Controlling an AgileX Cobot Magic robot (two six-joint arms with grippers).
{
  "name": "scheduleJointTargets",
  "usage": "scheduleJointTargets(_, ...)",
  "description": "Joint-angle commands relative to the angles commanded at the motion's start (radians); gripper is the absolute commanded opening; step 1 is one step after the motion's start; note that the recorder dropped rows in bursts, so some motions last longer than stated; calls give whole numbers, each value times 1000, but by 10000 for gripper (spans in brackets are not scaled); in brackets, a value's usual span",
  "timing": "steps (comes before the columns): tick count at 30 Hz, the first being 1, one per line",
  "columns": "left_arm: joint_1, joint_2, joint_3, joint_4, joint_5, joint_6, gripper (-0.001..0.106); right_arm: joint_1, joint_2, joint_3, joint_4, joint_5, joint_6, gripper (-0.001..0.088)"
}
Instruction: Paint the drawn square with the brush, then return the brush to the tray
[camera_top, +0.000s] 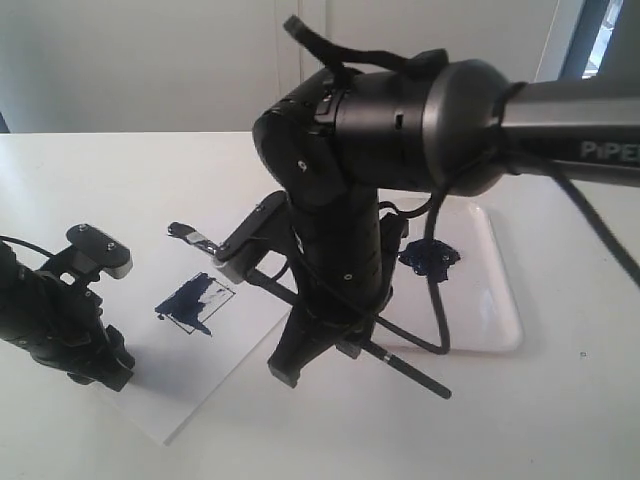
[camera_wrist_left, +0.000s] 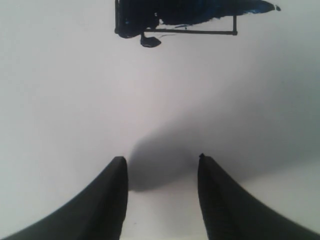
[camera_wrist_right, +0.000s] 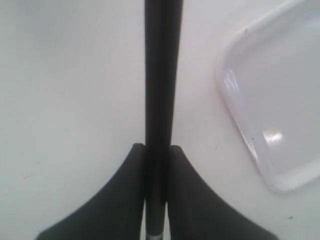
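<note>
The brush (camera_top: 410, 372), a long thin paintbrush with a black handle and a silver ferrule, is off the tray and held by the right gripper (camera_top: 290, 365). In the exterior view it slants from its dark bristle end at about 10 o'clock of that gripper to its handle end at about 4 o'clock, which lies over the white table (camera_top: 560, 420). The right wrist view shows the right gripper (camera_wrist_right: 157, 147) with its two black fingers (camera_wrist_right: 120, 200) pressed against the brush (camera_wrist_right: 162, 75) from both sides, pinching the handle. The drawn square (camera_top: 197, 302), a thin black pen outline seen as a rhombus, lies on a flat white paper sheet (camera_top: 200, 390) at about 9 o'clock of the right gripper. It is partly filled with streaky dark navy paint, and its corner toward 2 o'clock is white. The bristle end is near the square's 11 o'clock side; whether it touches the paper cannot be told. The shallow glossy white plastic tray (camera_top: 500, 300) with a raised rim sits at about 2 o'clock of the right gripper and bears a dark paint blob (camera_top: 428, 257). The left gripper (camera_top: 100, 375) stands at about 8 o'clock of the square, low at the sheet's edge. In the left wrist view the left gripper (camera_wrist_left: 161, 165) has its fingers (camera_wrist_left: 107, 200) spread apart with nothing between them, the drawn square (camera_wrist_left: 175, 20) ahead of them
</note>
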Motion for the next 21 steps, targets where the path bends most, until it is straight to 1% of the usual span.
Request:
scheduleJointTargets(6, 0, 0, 0, 0, 0, 0, 497, -2, 32, 7, -2, 0, -6, 0)
scheduleJointTargets(17, 0, 0, 0, 0, -4, 0, 497, -2, 150, 7, -98, 0, -6, 0)
scheduleJointTargets(21, 0, 0, 0, 0, -4, 0, 497, -2, 176, 7, -98, 0, -6, 0)
